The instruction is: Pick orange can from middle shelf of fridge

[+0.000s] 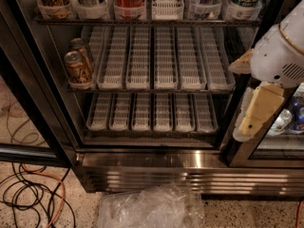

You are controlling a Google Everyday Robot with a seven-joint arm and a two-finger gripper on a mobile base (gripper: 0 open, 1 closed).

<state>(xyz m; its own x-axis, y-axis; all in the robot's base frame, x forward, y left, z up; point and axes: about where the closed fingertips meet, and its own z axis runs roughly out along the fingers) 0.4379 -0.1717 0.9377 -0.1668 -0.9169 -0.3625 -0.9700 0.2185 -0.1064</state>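
- The fridge (156, 159) fills the view. Its left compartment stands open, with a ribbed steel base below and black door frames on both sides.
- The middle shelf (152, 90) is a dark wire rack. It carries six long white slotted lane trays that run from front to back, and five of them look bare.
- The white arm housing (280, 56) comes in from the right edge, in front of the black frame post that divides the two compartments.
- The gripper (249, 122) hangs from that housing, pointing down and a little to the left, at about the level of the lower rack. It holds nothing. Whether it is open or closed cannot be told from this angle.
- The orange can (77, 69) stands at the front of the leftmost lane of the middle shelf, close to the left wall.
- From the gripper the can lies well to the left and somewhat higher, with the whole width of the shelf between them.
- The can's long axis is upright, so a level approach from the front that takes it by the sides looks best suited.
- In my judgement the gripper must first rise and cross to the far left lane. The left door frame leaves little room on that side.
- The can is slim and orange-brown, with a dark patterned print and a silver rimmed top.
- A second can (81, 48) of similar look stands directly behind it in the same lane. It seems to be touching or nearly so, which could matter if the front can is pushed back.
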